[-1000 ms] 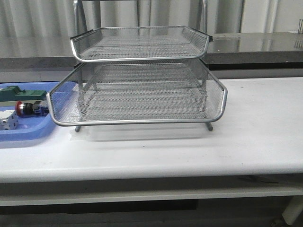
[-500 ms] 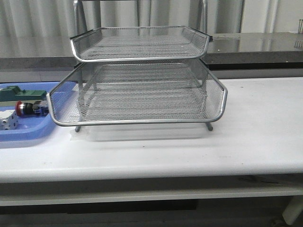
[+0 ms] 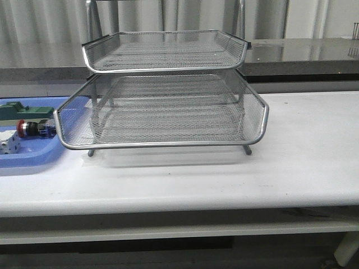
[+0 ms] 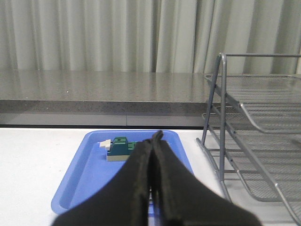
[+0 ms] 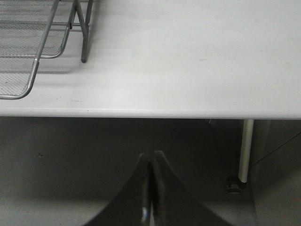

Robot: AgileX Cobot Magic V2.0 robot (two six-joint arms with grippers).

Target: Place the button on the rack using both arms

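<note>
So the rack (image 3: 162, 92) sits about mid-tabletop (image 3: 303, 162), a bit left of centre, wire-mesh tiers stacked, thin legs touching the white surface. Nothing in the two tiers visible in the front view as far as I can see.

The button (image 3: 35, 129) is way off to the left, lying on its side in the blue tray (image 3: 33, 158), red head pointing left, bluish end toward the rack. It's just left of the rack's lower tier rim, partly seen through the mesh. A green block (image 3: 19, 111) lies just behind it, and a white block (image 3: 9, 144) is just in front at the left edge.

Left gripper (image 4: 154, 141): jaws pressed together, nothing between them, hanging on the near side of the tray with the green block beyond its tips. The button itself doesn't show up in the left wrist view, likely hidden behind the gripper.

Right gripper (image 5: 150, 162): jaws also together and empty, sitting high near the near tabletop edge, with a rack corner at the far left and a table leg (image 5: 244, 148) to the right.
</note>
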